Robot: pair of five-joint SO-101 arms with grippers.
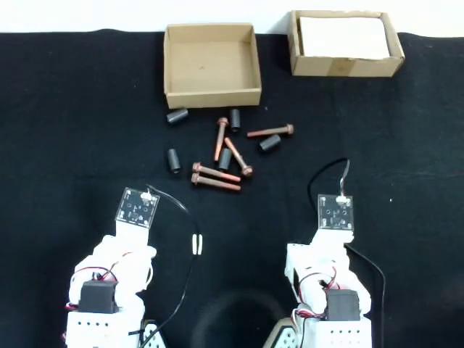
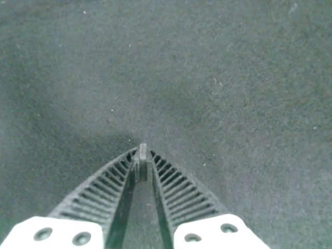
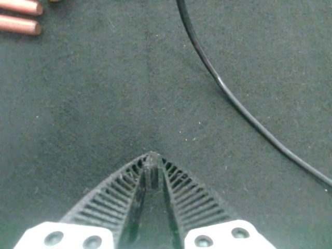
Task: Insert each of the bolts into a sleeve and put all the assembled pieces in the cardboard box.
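Observation:
Several copper-coloured bolts [image 1: 215, 177] lie loose on the black cloth in the middle of the table, with several short black sleeves [image 1: 175, 160] scattered around them. The empty cardboard box [image 1: 212, 96] stands just behind them. Both arms rest folded at the near edge. In the left wrist view my left gripper [image 2: 142, 153] is shut over bare cloth, holding nothing. My right gripper [image 3: 152, 160] is shut too, and the ends of two bolts [image 3: 19, 15] show far ahead of it.
A second cardboard box [image 1: 345, 67] with a white sheet inside stands at the back right. A black cable [image 3: 244, 109] crosses the cloth ahead of the right gripper. Another cable [image 1: 190, 232] loops beside the left arm.

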